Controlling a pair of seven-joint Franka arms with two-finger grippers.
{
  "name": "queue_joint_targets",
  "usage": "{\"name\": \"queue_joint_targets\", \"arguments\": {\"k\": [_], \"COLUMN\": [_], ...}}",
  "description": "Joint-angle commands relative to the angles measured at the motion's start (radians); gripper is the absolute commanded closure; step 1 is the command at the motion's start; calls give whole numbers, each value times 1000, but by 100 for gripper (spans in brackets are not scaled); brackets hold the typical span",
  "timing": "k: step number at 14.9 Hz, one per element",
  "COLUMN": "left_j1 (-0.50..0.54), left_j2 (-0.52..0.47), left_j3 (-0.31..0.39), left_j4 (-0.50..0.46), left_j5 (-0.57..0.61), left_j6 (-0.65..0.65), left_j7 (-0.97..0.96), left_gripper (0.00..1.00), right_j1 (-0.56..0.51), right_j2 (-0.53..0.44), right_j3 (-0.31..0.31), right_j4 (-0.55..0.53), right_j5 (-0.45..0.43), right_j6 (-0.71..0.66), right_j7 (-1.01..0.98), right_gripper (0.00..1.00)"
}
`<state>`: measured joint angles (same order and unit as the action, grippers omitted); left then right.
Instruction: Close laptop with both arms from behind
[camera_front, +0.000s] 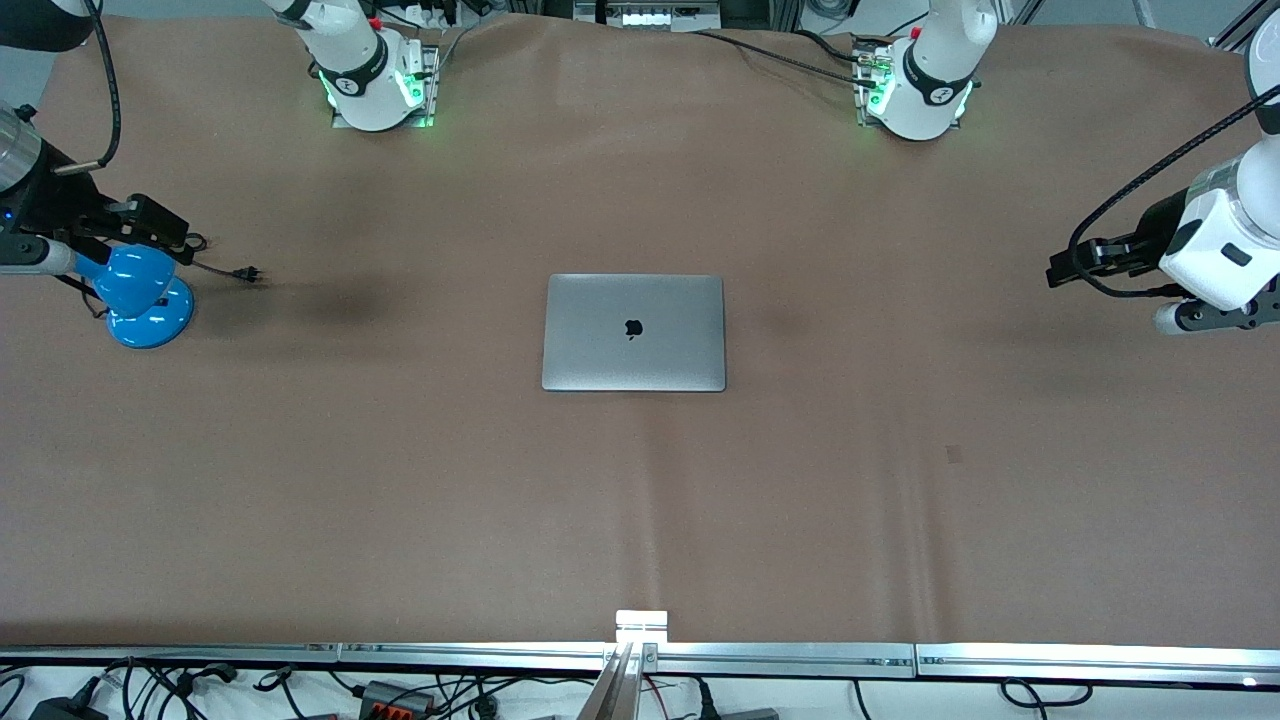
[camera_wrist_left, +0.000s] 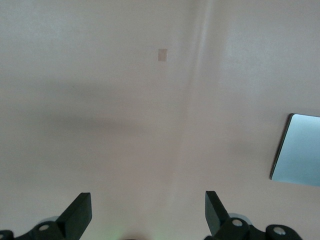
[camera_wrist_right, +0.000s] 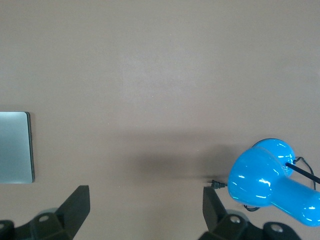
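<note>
The grey laptop (camera_front: 634, 332) lies shut and flat in the middle of the table, lid up with the black apple logo showing. Its edge also shows in the left wrist view (camera_wrist_left: 300, 155) and in the right wrist view (camera_wrist_right: 15, 147). My left gripper (camera_wrist_left: 147, 197) is open and empty, up over bare table toward the left arm's end; its hand (camera_front: 1215, 250) is well apart from the laptop. My right gripper (camera_wrist_right: 145, 192) is open and empty, up over the table at the right arm's end, with its hand (camera_front: 60, 215) by a blue lamp.
A blue desk lamp (camera_front: 145, 300) stands at the right arm's end, under the right hand, with its cord and plug (camera_front: 250, 272) lying beside it; it also shows in the right wrist view (camera_wrist_right: 270, 182). A small dark patch (camera_front: 953, 455) marks the brown table cover.
</note>
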<state>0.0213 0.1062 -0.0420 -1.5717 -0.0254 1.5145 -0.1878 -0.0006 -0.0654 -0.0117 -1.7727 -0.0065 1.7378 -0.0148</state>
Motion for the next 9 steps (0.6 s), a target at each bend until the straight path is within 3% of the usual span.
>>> {"name": "queue_joint_targets", "arguments": {"k": [1, 9], "left_j1": [3, 3], "left_j2": [-31, -31], "left_j3": [-3, -3], "left_j4": [-33, -31], "left_j5": [-13, -15], "left_j6": [20, 16], "left_j7": [-9, -7], "left_gripper": [0, 0], "right_j1": [-16, -18], "right_j2": [-24, -27], "right_j3": [19, 18], "right_j4": [-31, -25], "right_j5": [-18, -15], "right_j6": [14, -12], "right_j7": [-16, -19], "right_gripper": [0, 0]}}
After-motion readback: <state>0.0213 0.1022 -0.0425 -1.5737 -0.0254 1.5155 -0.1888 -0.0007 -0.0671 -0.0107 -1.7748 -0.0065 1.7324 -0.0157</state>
